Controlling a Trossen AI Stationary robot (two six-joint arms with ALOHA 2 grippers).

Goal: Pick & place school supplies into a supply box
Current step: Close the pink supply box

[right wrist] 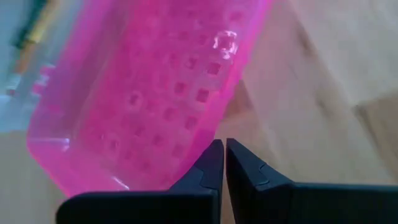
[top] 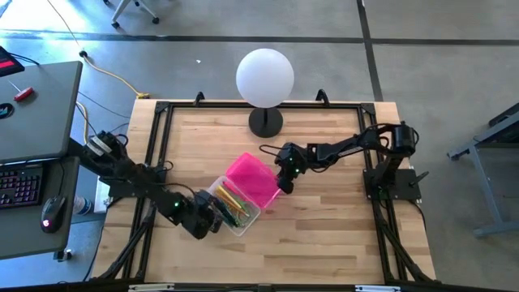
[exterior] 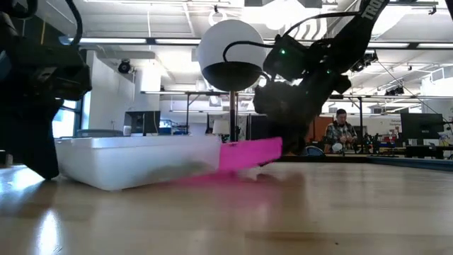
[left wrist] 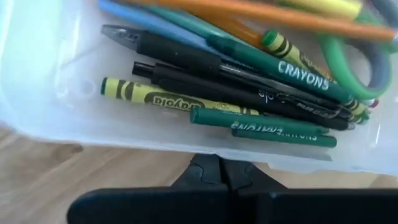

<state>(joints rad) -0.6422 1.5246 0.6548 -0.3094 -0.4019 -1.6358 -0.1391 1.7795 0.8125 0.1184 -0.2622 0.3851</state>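
Note:
The supply box's clear tray (top: 237, 209) lies open on the table. It holds pens, crayons and green-handled scissors (left wrist: 249, 81). Its pink lid (top: 253, 178) is swung open beside the tray toward the far right, and its free edge is raised off the table in the low view (exterior: 258, 150). My left gripper (top: 209, 221) is shut at the tray's near-left wall. My right gripper (top: 285, 183) is shut at the lid's free edge. My left gripper's shut fingertips (left wrist: 211, 169) stand against the outer side of the tray's clear long wall (left wrist: 186, 146), coming steeply down from the table's near left. The tray sits flat on the table. My right gripper's shut fingertips (right wrist: 214, 155) meet the pink lid's free long edge (right wrist: 205, 134), slanting down from the table's right. The lid is tilted, with this edge off the table; the gripper hides whether the tips are under the edge or beside it.
A white globe lamp (top: 264, 78) on a black base (top: 265, 122) stands at the table's far middle. A black frame rail (top: 259, 104) runs around the table. A desk with a keyboard and mouse (top: 24, 186) stands to the left. A person (exterior: 342, 131) sits far behind.

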